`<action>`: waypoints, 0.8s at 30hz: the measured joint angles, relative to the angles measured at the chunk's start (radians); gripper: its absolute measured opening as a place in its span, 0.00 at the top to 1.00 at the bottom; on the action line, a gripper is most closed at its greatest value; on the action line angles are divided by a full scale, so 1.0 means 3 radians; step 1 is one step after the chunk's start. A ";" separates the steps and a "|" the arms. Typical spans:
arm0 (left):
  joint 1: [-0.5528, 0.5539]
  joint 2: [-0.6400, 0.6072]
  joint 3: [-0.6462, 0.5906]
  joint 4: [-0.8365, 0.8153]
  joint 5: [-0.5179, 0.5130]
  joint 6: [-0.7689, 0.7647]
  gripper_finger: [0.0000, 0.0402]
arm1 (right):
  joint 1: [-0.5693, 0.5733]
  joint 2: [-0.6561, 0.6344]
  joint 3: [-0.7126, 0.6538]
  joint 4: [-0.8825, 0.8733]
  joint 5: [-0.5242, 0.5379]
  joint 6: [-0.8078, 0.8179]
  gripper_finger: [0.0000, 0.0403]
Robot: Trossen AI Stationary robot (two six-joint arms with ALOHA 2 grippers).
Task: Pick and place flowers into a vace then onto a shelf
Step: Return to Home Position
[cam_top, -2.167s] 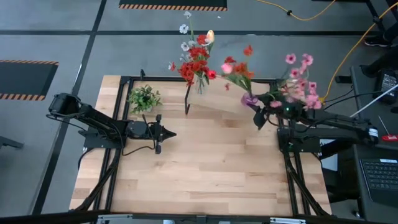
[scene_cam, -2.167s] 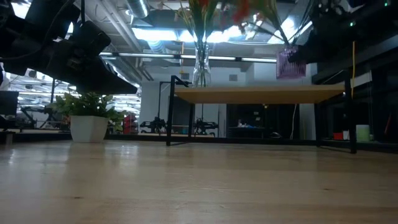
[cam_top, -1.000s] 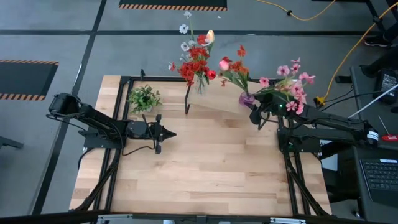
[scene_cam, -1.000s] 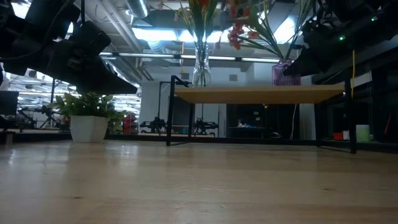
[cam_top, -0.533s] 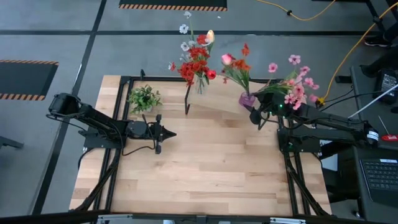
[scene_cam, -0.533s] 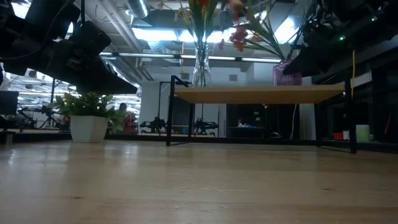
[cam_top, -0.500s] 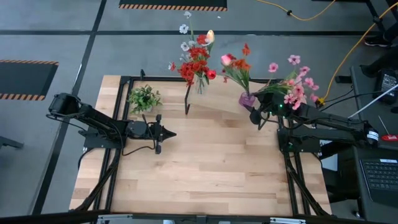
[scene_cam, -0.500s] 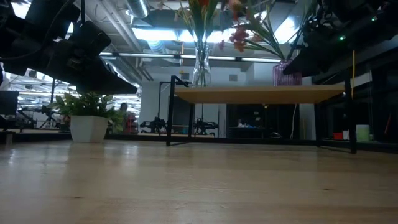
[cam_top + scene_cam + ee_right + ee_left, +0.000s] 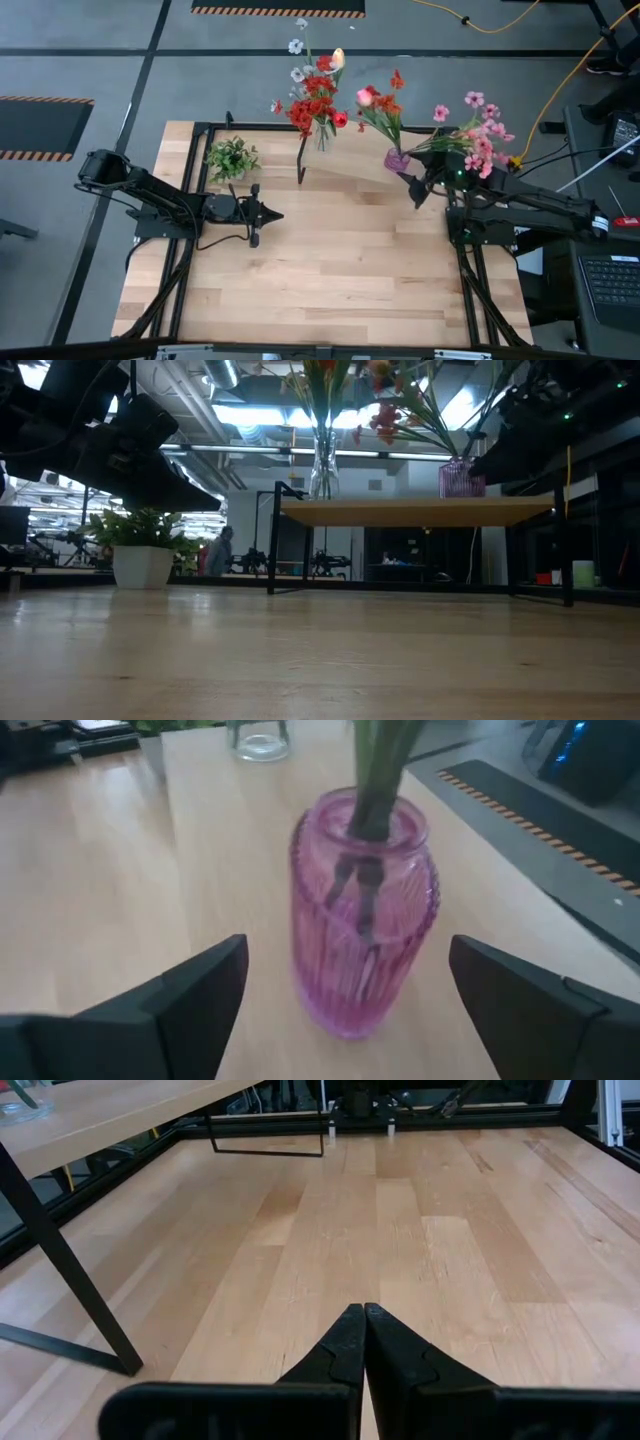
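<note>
Purple vase (image 9: 397, 160) and right gripper (image 9: 416, 184) have parted since the earlier frames: the vase, then carried above the board, now stands on the shelf (image 9: 420, 512) at its right end, and the gripper has opened wider. The wrist camera shows the gripper's fingers (image 9: 200, 992) spread wide, with the vase ahead of them and seemingly untouched (I see no contact on either side). Pink and orange flowers (image 9: 478, 142) lean out of it. A clear vase (image 9: 321, 470) of red and white blooms stands on the shelf's left end, top centre of the high view. No loose stems show on the table (image 9: 340, 270), so I judge the placing done, with only the right arm's retreat left. The left gripper (image 9: 363, 1320) waits at left centre, fingers pressed together and holding nothing.
</note>
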 joint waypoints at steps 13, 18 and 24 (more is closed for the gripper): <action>-0.0001 0.0000 0.0000 0.0000 0.0000 0.0000 0.99 | 0.0219 -0.0312 0.0001 -0.0297 -0.0026 0.0107 0.14; 0.0000 0.0000 0.0000 0.0000 0.0000 -0.0001 1.00 | 0.0341 -0.0395 0.0001 -0.0446 -0.0022 0.0253 0.14; -0.0001 0.0000 -0.0001 0.0104 0.0001 -0.0013 0.99 | 0.0483 -0.0483 0.0040 -0.0522 0.0162 0.0278 0.18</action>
